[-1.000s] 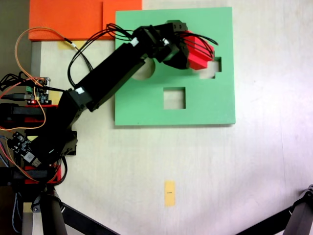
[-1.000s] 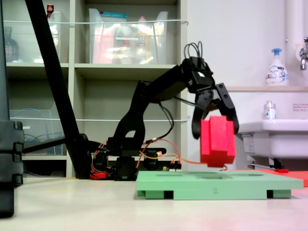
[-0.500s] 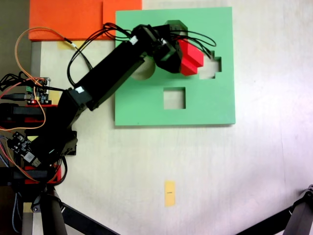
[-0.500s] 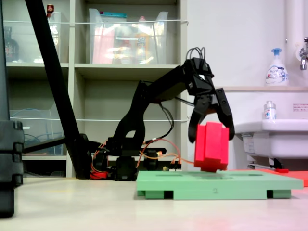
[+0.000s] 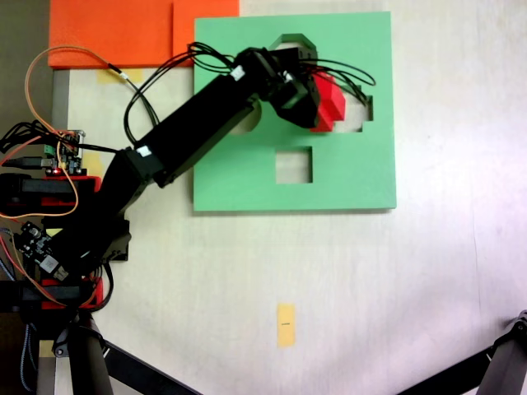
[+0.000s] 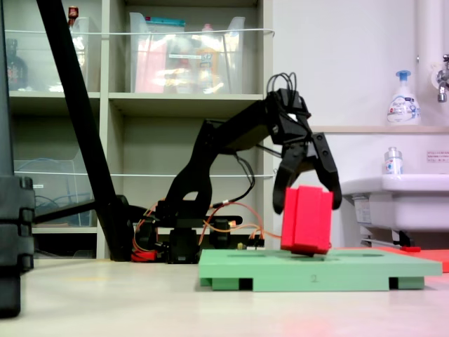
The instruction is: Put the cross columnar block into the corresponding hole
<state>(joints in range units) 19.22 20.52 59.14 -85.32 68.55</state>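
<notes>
A lab or utility room: storage shelves [image 6: 140,98], sink [image 6: 400,193] with soap dispenser [image 6: 403,98], bare circuit boards [image 5: 62,152]

Soft, even indoor light, faint shadows, slightly blurry low-resolution pictures, washed-out pale tabletop [image 5: 428,271]

On my pale table [image 5: 412,271] I see the green foam board [image 5: 346,177] lying flat, an orange sheet [image 5: 115,33] at the top-left corner, a small yellow tag [image 5: 286,324] near the bottom, and the arm's base [image 5: 58,247] at the left edge.
</notes>
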